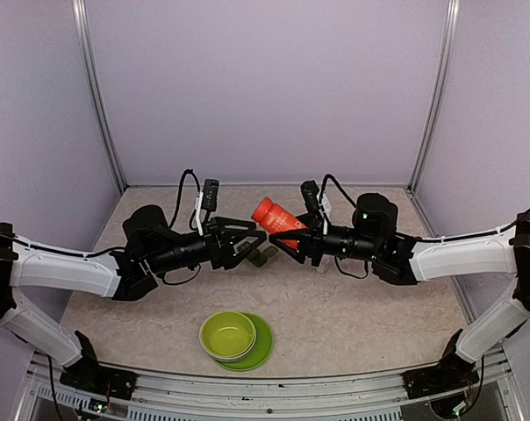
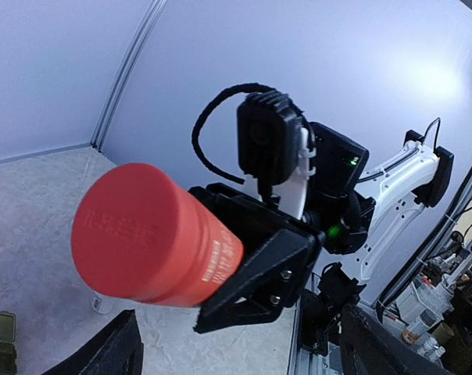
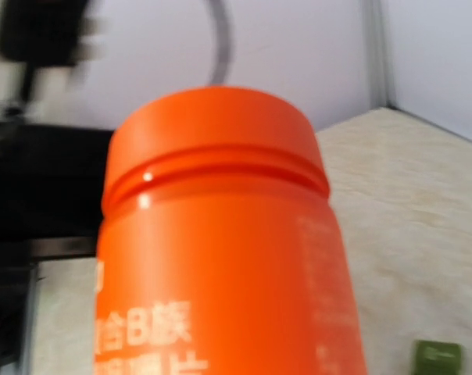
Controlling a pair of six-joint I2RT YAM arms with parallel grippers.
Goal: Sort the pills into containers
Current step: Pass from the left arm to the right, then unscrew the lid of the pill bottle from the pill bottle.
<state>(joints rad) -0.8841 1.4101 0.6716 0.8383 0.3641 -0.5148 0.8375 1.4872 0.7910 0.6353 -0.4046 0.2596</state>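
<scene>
An orange-red bottle (image 1: 274,216) hangs tilted above the table, its lid pointing left, with my right gripper (image 1: 289,239) shut on its body. In the left wrist view the lid (image 2: 134,230) faces the camera, and a black finger (image 2: 259,269) of the right gripper clamps the bottle. My left gripper (image 1: 251,244) stands open just left of and below the lid, touching nothing. The dark green containers (image 1: 265,256) lie on the table under the bottle and also show as a corner (image 3: 438,361) in the right wrist view. The bottle (image 3: 220,250) fills that view and hides the right fingers. No pills are in view.
A lime-green bowl (image 1: 228,333) sits on a green plate (image 1: 263,346) near the front middle of the table. Pale walls with metal corner posts close in the back and both sides.
</scene>
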